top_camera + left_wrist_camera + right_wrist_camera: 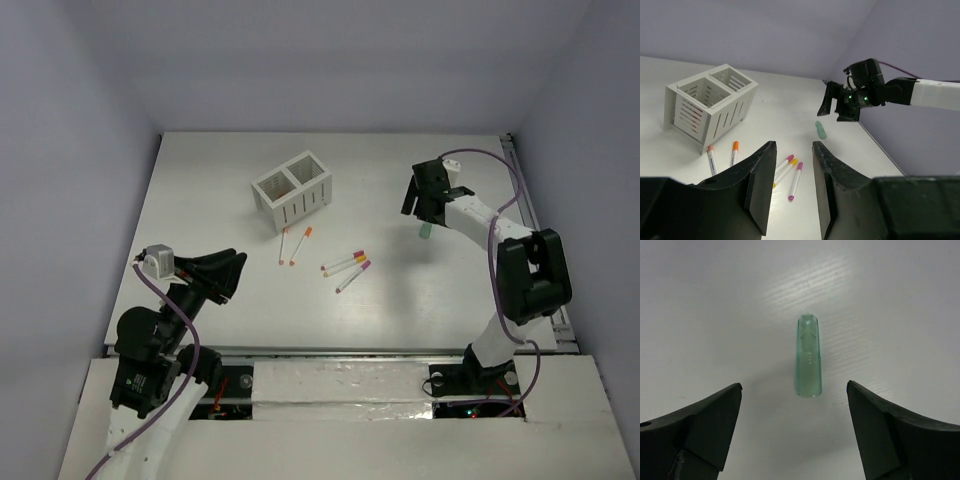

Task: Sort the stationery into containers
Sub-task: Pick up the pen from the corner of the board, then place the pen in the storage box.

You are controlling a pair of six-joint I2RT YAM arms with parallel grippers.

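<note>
Right arm (500, 235), elbow bent at frame right, holds the wide-open right gripper (795, 390) over a small green piece (808, 356), perhaps a cap, while the left gripper (792, 150) sits parted at lower left and five pens (343, 262) lie loose below the organiser (292, 190).

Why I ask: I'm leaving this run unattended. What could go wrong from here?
1. The green piece is small and lies flat between the right gripper's wide-open fingers; it may skid or pop out when pinched.
2. Three pens lie bunched together, so a grasp might catch two or scatter them.
3. Two more pens lie close to the organiser; reaching there could bump it.
</note>
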